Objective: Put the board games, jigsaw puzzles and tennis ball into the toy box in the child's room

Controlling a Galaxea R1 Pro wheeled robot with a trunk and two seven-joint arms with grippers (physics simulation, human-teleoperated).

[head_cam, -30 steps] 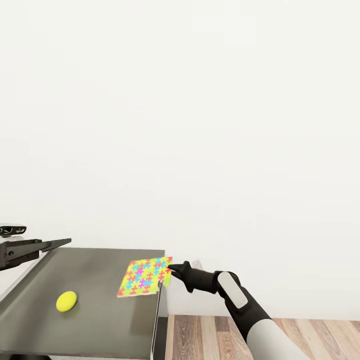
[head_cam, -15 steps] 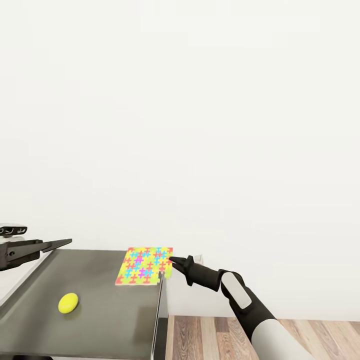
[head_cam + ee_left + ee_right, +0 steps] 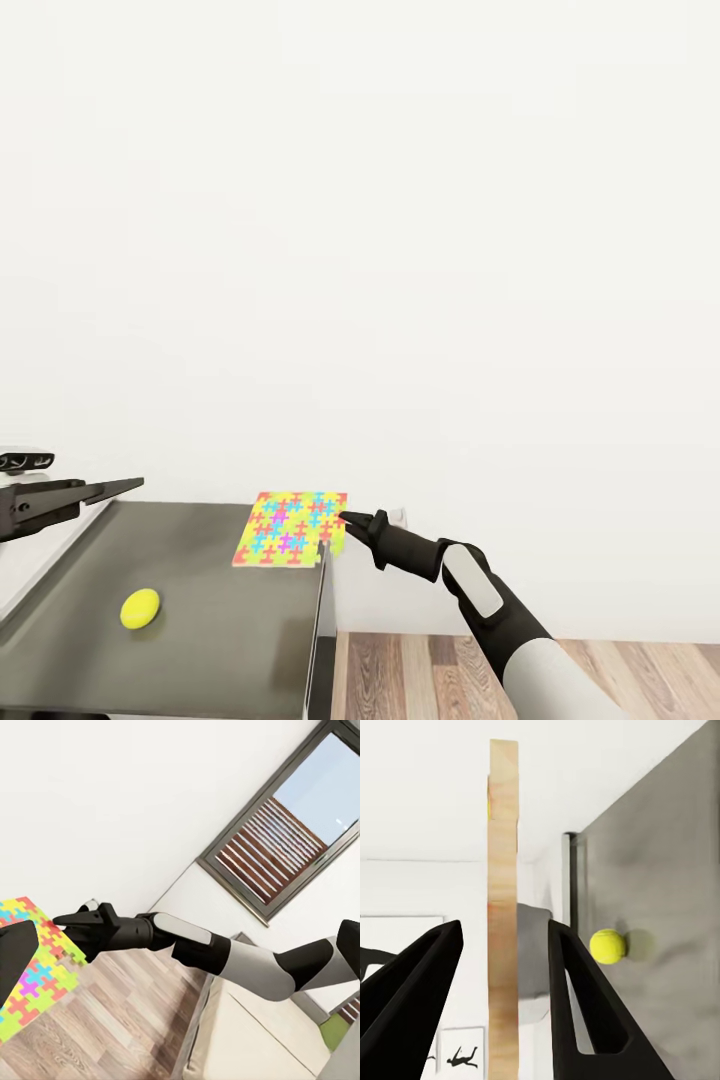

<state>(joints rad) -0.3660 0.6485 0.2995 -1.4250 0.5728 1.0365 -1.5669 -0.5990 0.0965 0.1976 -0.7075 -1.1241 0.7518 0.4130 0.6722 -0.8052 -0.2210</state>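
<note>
Right gripper (image 3: 343, 517) holding jigsaw puzzle (image 3: 291, 528) above table (image 3: 210, 610) corner.

Straddling the sheet's edge with fingers (image 3: 574, 997) spread wide, wooden edge sitting between them, apparently already holding it. Held at 2 o'clock from tennis ball (image 3: 140, 607), overhanging the table's edge, probably easing an edge-on pinch. Left gripper (image 3: 112, 489) hovering at 9 o'clock, fingers' gap impossible to tell. Toy box, second puzzle lying out of frame.

Multicoloured jigsaw puzzle (image 3: 290, 527) (yellow, pink, blue, green pieces), yellow-green tennis ball (image 3: 140, 608), dark grey table (image 3: 215, 620).
</note>
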